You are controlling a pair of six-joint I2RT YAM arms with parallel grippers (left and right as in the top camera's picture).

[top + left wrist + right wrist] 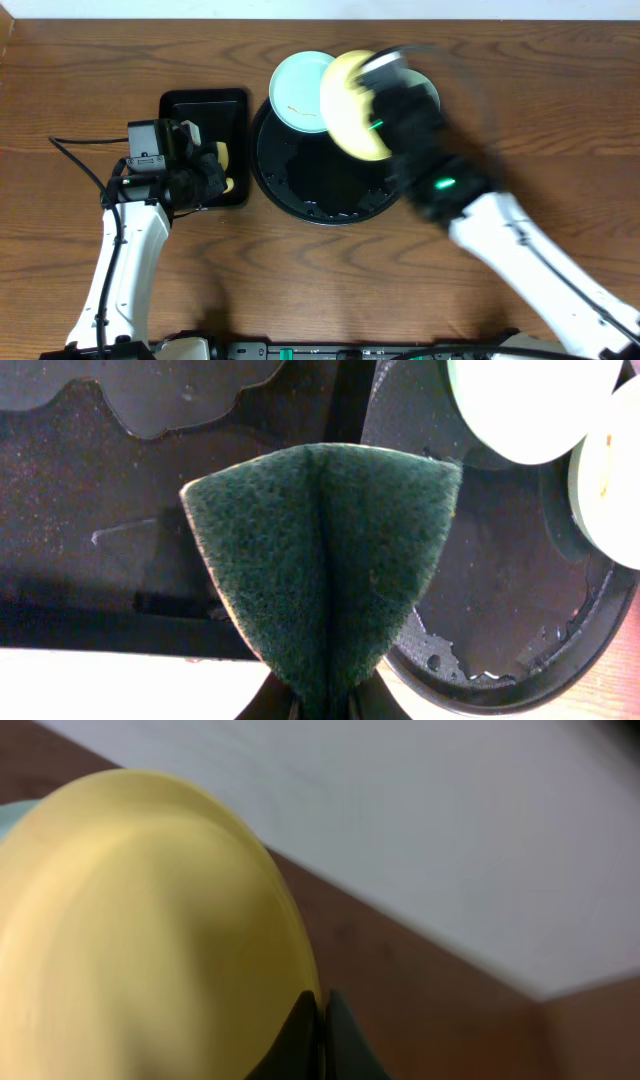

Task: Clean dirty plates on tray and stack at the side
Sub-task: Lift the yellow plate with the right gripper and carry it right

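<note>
- The right claw (322, 1020) is pinched tight on the rim of the yellow plate (352, 105), holding it tilted above the far right part of the tray (300, 190); the arm is motion-blurred.
- A mint plate (298, 90) lies across the tray's far rim.
- A second mint plate (428, 88) peeks out behind the right arm at the tray's far right edge.
- The left claw (320, 705) is clamped on a folded green sponge (320, 560), over the small tray (200, 105) just left of the tray.
- Both trays sit on the counter (80, 80).

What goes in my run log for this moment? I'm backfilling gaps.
left gripper: shut on sponge | right gripper: shut on yellow plate, tilted above tray
</note>
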